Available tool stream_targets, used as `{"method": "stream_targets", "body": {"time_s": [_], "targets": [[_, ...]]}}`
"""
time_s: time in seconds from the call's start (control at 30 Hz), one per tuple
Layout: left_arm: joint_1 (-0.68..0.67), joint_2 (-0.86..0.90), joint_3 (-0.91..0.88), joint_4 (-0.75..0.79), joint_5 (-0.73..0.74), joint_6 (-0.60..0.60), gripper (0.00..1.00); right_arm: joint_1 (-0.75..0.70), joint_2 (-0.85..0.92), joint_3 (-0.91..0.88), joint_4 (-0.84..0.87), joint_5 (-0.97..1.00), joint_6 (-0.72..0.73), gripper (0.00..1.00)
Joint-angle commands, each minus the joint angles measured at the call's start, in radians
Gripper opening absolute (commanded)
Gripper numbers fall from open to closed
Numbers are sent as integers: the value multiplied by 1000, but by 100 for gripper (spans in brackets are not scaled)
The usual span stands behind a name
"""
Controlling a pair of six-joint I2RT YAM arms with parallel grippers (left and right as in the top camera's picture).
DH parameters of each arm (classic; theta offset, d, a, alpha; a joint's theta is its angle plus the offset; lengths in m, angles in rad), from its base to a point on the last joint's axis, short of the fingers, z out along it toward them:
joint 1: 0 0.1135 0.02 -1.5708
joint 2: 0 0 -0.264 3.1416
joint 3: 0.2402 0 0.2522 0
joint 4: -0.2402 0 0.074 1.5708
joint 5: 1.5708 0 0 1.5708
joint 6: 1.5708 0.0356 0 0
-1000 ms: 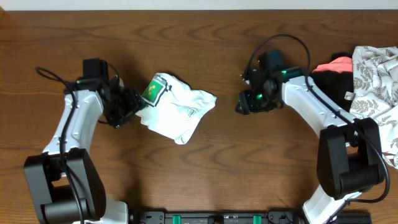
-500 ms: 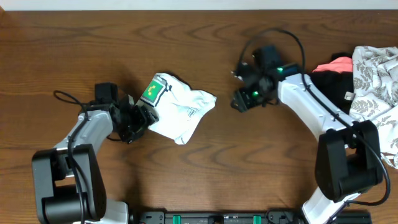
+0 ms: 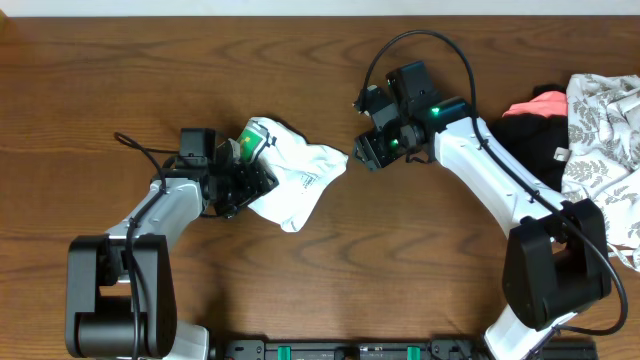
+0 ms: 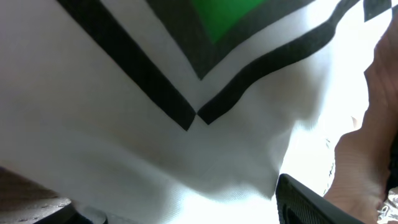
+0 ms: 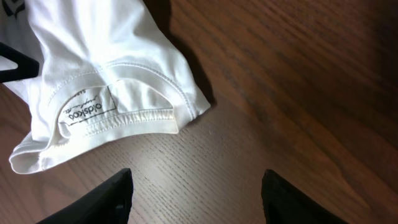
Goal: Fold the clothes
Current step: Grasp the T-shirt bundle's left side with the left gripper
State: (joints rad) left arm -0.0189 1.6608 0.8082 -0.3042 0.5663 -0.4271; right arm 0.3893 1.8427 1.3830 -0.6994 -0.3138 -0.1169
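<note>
The white T-shirt lies folded in a bundle on the wooden table, its green square print at the upper left. My left gripper is pushed into the bundle's left edge. In the left wrist view the cloth and green print fill the frame, and the jaws stand wide apart with cloth between them. My right gripper is open and empty, just right of the shirt's right corner. In the right wrist view its jaws hover over bare wood below the collar and neck label.
A heap of other clothes lies at the right edge: a leaf-patterned white cloth, a black garment and a coral one. A black bar runs along the table's front edge.
My left gripper has moved right, from beside the shirt into its left edge. My right gripper has moved up and left, closer to the shirt's right corner. The shirt has barely shifted.
</note>
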Motion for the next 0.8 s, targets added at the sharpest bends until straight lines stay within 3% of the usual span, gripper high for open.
{"method": "stream_targets", "body": {"time_s": [0.0,0.3,0.6,0.77], "targets": [[0,6,-10,0,1,-26,75,5,-19,11,0,6,-17,64],[0,6,-91,91,-70,-248,75,47,2,10,68,52,-101,69],[-7,6,-165,276,-113,-388,76,61,58,10,58,33,-97,68],[-56,27,-183,399,-168,-395,79,64,57,10,40,33,-92,66]]}}
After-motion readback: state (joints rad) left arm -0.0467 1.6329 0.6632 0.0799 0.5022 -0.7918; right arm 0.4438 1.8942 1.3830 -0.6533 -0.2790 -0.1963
